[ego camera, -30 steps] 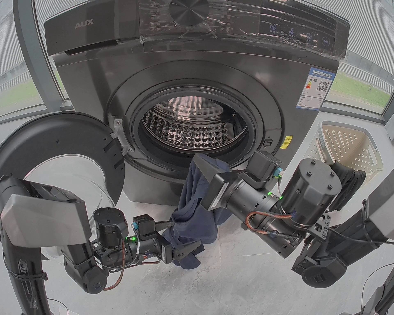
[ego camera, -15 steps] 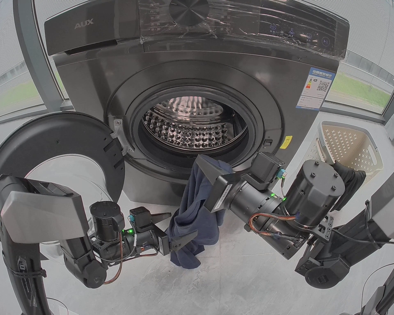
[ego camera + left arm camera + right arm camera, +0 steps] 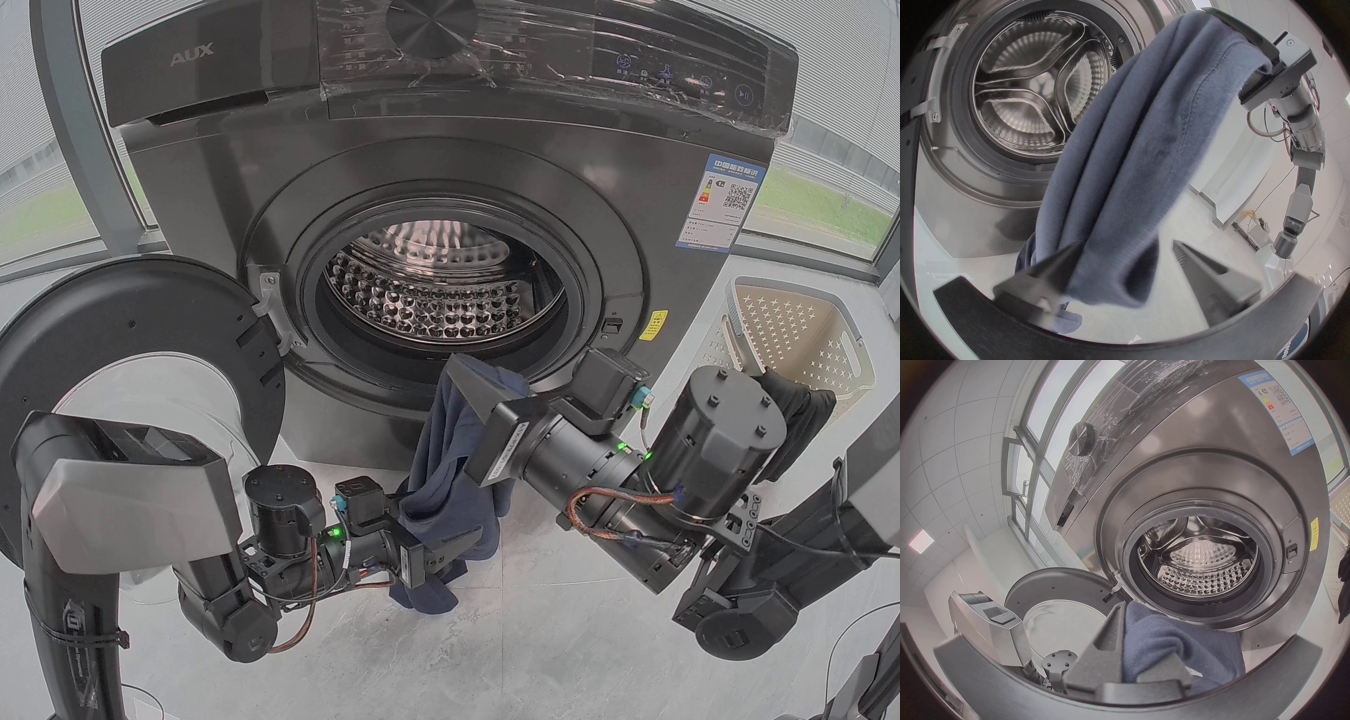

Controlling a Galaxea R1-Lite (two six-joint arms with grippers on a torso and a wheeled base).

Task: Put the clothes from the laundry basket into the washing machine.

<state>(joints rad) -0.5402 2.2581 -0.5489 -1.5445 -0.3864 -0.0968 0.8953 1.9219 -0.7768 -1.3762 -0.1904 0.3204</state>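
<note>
In front of the washing machine [image 3: 450,141], just below the lip of its open porthole, a dark blue garment [image 3: 448,487] hangs in long soft folds, its knit surface and a stitched seam plain in the left wrist view. Its top is bunched in the right gripper [image 3: 1146,634], whose jaws are pinched nearly together on the cloth at about the height of the porthole's lower rim. From there the fabric drops straight down toward the pale floor [image 3: 544,619], its lowest fold near the floor, though contact with it cannot be made out. The left gripper [image 3: 1126,248] sits low beside the hanging part with its jaws spread wide and clamped on nothing. The lower folds pass between them, lying against one finger [image 3: 1054,274] and standing apart from the other. The steel drum [image 3: 431,281] is lit inside, and none of the blue cloth has crossed its rim. The round door [image 3: 122,319] stands swung open on the robot's left. To the right of the machine leans a cream laundry basket [image 3: 797,328] with a black garment [image 3: 797,412] draped over its near rim. Much of that piece is hidden behind the right arm. The upper edge of the blue garment is hidden by the right gripper in the head view, so what kind of clothing it is cannot be told.
</note>
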